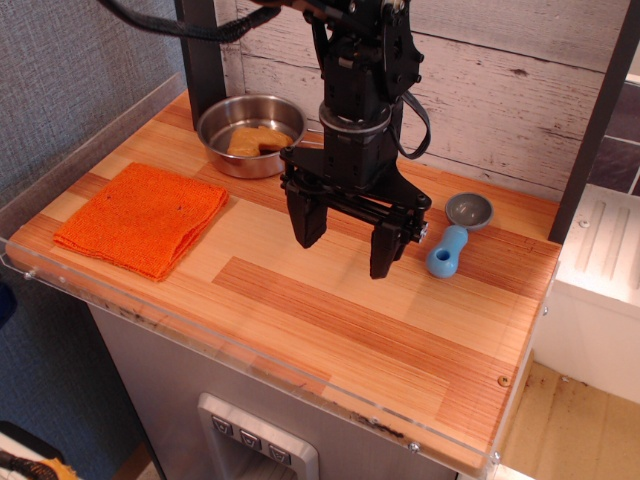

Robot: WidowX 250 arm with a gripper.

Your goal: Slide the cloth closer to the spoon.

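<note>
The orange folded cloth (143, 217) lies flat on the left side of the wooden table top. The spoon (456, 237), with a light-blue handle and a round grey bowl, lies at the right rear. My black gripper (345, 237) hangs over the middle of the table between them, nearer the spoon. Its two fingers (306, 220) point down, spread wide apart with nothing between them. It touches neither cloth nor spoon.
A round steel pan (252, 133) holding a tan-yellow spongy piece (256, 141) stands at the back left, behind the cloth. A clear plastic rim (250, 352) runs along the table's front and left edges. A whitewashed plank wall (520, 90) backs the table.
</note>
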